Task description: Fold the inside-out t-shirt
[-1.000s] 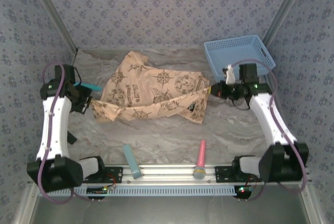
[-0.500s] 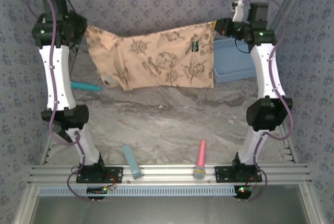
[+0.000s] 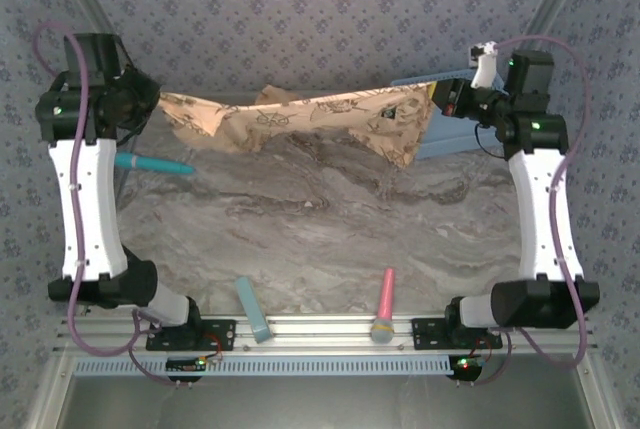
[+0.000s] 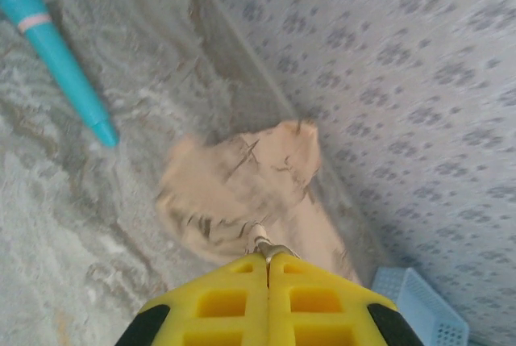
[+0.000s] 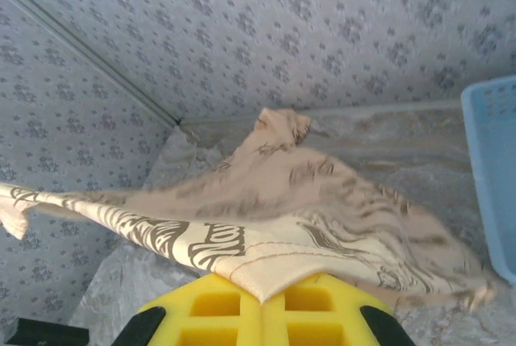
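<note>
The t-shirt (image 3: 300,117) is held up over the far edge of the counter (image 3: 320,239), stretched from the far left corner towards the far right corner between the two arms. It sags in the middle, and a fold hangs lower near the right end; whether that fold touches the counter cannot be told. The left jaws are seen closed on a pinch of the cloth in the left wrist view, and the right jaws are seen closed on a stitched hem corner in the right wrist view.

The marbled middle of the counter lies open between the hanging cloth and the near edge. Patterned walls (image 3: 300,9) stand close behind the far edge and along both sides.

One blue basket (image 3: 445,144) stands at the far right corner, partly hidden by the cloth and the right arm (image 3: 545,209); what lies in it cannot be told.

Counted: one t-shirt, one basket, two arms and three small tools. A teal pen (image 3: 155,163) lies by the left edge beside the left arm (image 3: 85,199), and a light blue bar (image 3: 252,310) and a pink brush (image 3: 384,301) lie well apart at the near edge
</note>
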`<state>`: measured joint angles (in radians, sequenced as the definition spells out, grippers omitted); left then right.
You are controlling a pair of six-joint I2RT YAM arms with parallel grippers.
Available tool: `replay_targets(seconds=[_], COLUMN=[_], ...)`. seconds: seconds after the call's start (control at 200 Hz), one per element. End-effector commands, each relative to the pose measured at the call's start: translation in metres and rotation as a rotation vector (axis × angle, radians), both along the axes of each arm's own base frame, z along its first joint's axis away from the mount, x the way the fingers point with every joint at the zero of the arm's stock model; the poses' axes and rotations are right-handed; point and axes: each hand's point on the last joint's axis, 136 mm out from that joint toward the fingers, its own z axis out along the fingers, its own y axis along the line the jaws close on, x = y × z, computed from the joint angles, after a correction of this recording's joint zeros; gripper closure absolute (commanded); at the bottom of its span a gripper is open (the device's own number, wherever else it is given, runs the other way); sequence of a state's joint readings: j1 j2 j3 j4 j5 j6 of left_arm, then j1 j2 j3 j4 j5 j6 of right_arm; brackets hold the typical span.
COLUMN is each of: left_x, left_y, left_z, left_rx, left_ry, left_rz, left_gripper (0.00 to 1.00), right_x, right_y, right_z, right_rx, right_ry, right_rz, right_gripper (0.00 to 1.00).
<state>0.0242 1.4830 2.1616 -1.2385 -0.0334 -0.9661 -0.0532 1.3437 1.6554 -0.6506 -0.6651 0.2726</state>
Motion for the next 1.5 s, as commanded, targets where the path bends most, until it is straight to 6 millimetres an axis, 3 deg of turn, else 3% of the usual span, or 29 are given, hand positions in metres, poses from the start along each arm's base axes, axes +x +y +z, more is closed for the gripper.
replay_targets(seconds=[0.0,0.13,0.26,0.38,0.565,0.66,0.73,0.79,0.9,0.979,1.139,1.249,1.344,1.404,1.414,1.429,1.469,1.479,1.494], left_x=[-0.025,-0.041,-0.029,0.002,0.070,0.103,0.123,0.132,0.131,0.121,0.087,0.057,0.044,0.040,0.035,0.037,0.034,0.028,0.026], left_y=[0.008,0.007,0.011,0.011,0.008,0.000,-0.010,-0.015,-0.008,-0.002,0.002,0.008,-0.002,-0.014,-0.016,-0.019,-0.025,-0.025,-0.026], left_z=[0.060,0.094,0.108,0.100,0.082,0.085,0.097,0.110,0.138,0.153,0.182,0.190,0.157,0.115,0.117,0.098,0.056,0.057,0.034], left_rx=[0.048,0.119,0.143,0.157,0.176,0.164,0.131,0.116,0.105,0.112,0.178,0.226,0.216,0.199,0.196,0.189,0.160,0.149,0.134], left_ry=[-0.198,-0.298,-0.356,-0.332,-0.312,-0.336,-0.399,-0.465,-0.570,-0.612,-0.671,-0.660,-0.542,-0.444,-0.459,-0.425,-0.363,-0.380,-0.340], left_rz=[0.036,0.058,0.082,0.081,0.072,0.032,-0.016,-0.036,-0.015,0.009,0.013,0.035,-0.030,-0.083,-0.088,-0.099,-0.111,-0.108,-0.109], left_gripper=[1.00,1.00,1.00,1.00,1.00,1.00,1.00,1.00,1.00,1.00,1.00,1.00,1.00,1.00,1.00,1.00,1.00,1.00,1.00], right_x=[-0.025,-0.030,-0.006,0.033,0.105,0.143,0.166,0.174,0.169,0.159,0.123,0.097,0.074,0.063,0.061,0.059,0.051,0.049,0.046], right_y=[-0.005,-0.005,-0.008,-0.006,0.007,0.016,0.016,0.015,0.004,0.002,0.014,0.026,0.042,0.050,0.051,0.051,0.054,0.054,0.054], right_z=[0.049,0.072,0.068,0.056,0.031,0.040,0.058,0.082,0.127,0.137,0.129,0.109,0.073,0.027,0.019,0.015,-0.023,-0.033,-0.047], right_rx=[-0.006,0.019,0.032,0.049,0.045,0.051,0.102,0.158,0.268,0.268,0.099,0.052,0.017,-0.017,-0.022,-0.029,-0.049,-0.051,-0.052], right_ry=[-0.128,-0.176,-0.156,-0.125,-0.084,-0.111,-0.136,-0.196,-0.326,-0.321,-0.324,-0.284,-0.237,-0.173,-0.162,-0.162,-0.108,-0.092,-0.067], right_rz=[-0.031,-0.044,-0.056,-0.037,0.003,0.027,0.021,0.027,0.025,0.014,0.037,0.058,0.094,0.092,0.092,0.090,0.080,0.077,0.074], right_gripper=[1.00,1.00,1.00,1.00,1.00,1.00,1.00,1.00,1.00,1.00,1.00,1.00,1.00,1.00,1.00,1.00,1.00,1.00,1.00])
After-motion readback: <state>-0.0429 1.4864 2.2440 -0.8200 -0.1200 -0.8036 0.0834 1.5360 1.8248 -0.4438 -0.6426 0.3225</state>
